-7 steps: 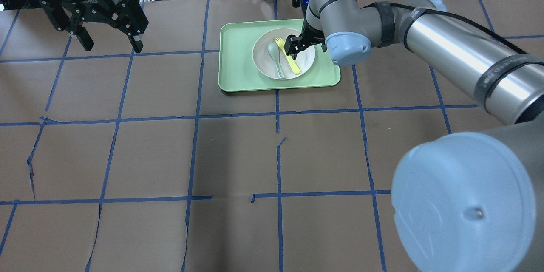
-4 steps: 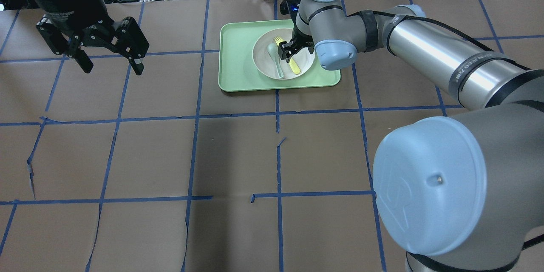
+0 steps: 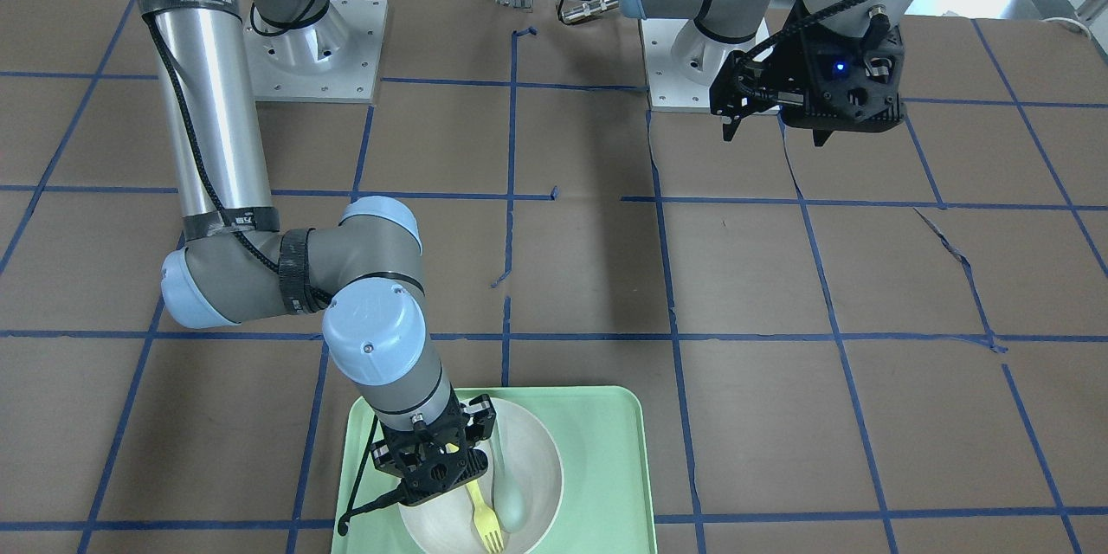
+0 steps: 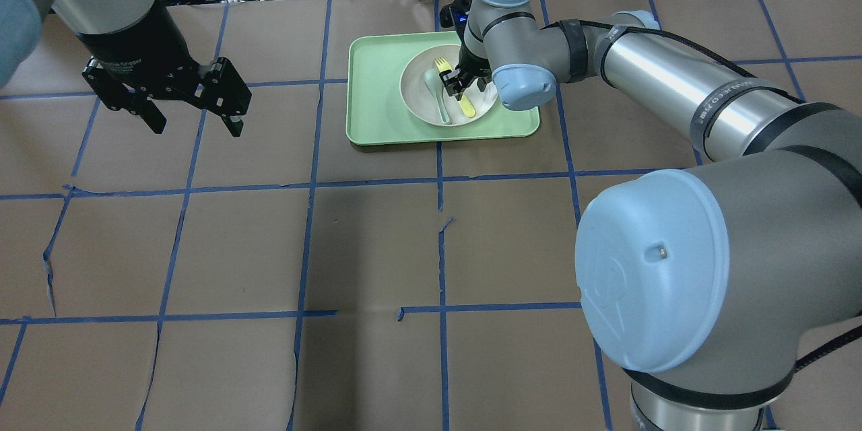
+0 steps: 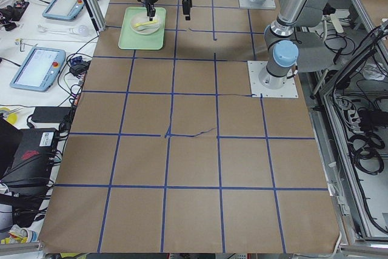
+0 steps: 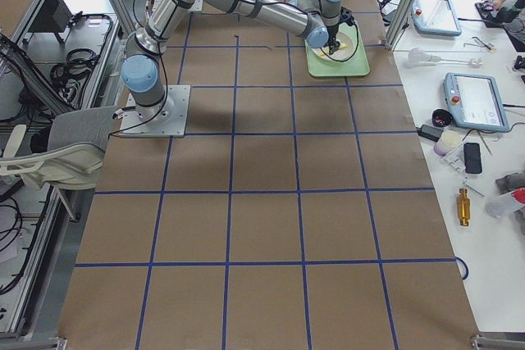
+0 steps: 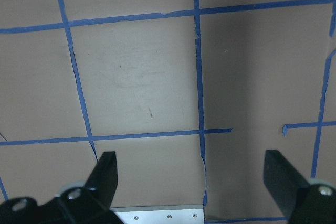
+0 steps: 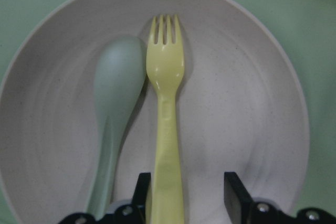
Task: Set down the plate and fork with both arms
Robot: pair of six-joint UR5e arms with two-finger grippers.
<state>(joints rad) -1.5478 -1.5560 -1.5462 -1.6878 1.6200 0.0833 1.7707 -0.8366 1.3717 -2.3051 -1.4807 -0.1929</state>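
We see our right hand (image 8: 186, 182) spread astride the fork (image 8: 167, 103) on the plate (image 8: 252, 129); our left hand (image 4: 197, 129) hangs spread at nine o'clock.

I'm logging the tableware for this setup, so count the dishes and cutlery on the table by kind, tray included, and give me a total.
tray: 1
plate: 1
fork: 1
spoon: 1
Total: 4
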